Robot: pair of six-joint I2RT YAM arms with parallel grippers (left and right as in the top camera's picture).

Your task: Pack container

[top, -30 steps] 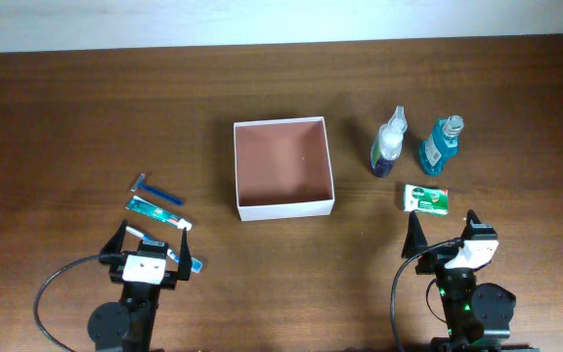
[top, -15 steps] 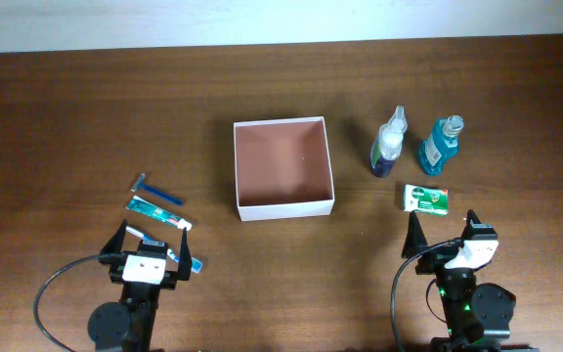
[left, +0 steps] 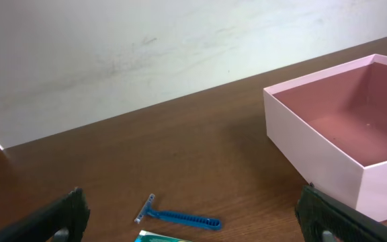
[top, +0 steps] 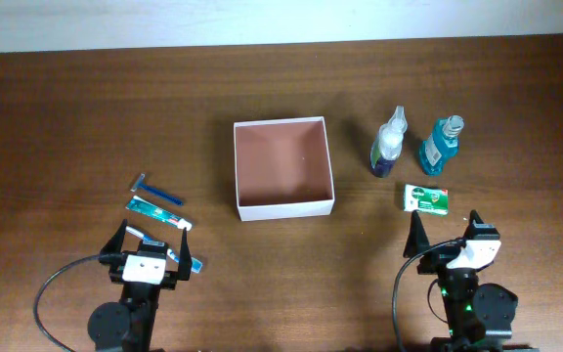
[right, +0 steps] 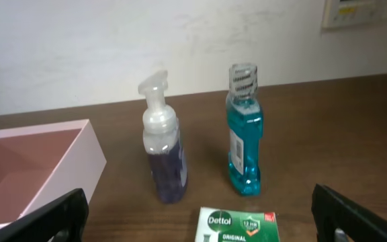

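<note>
The container [top: 283, 166] sits open and empty at the centre of the table [top: 66, 117], with nothing packed yet. Its walls look thin and light, so a gripper or an item clipping the rim on the way in would likely shove the box rather than clear it.

At its 3 o'clock stand 2 upright bottles: a pump bottle [top: 389, 144] and, just beside it, a blue mouthwash bottle [top: 440, 144]. Both are tall and narrow, so wide jaws closing on 1 could tip the other. A green soap box [top: 426, 198] lies flat at 4 o'clock. At 8 o'clock lie a blue razor [top: 156, 191] and a toothpaste tube [top: 158, 211]. Both are low, and fingers would probably scrape the wood or slip off them.

The right gripper [top: 445, 230] at 5 o'clock and the left gripper [top: 151, 240] at 7 o'clock both have their jaws spread apart, holding nothing. A small white-and-blue item [top: 192, 262] lies partly under the left one and could get dragged.
</note>
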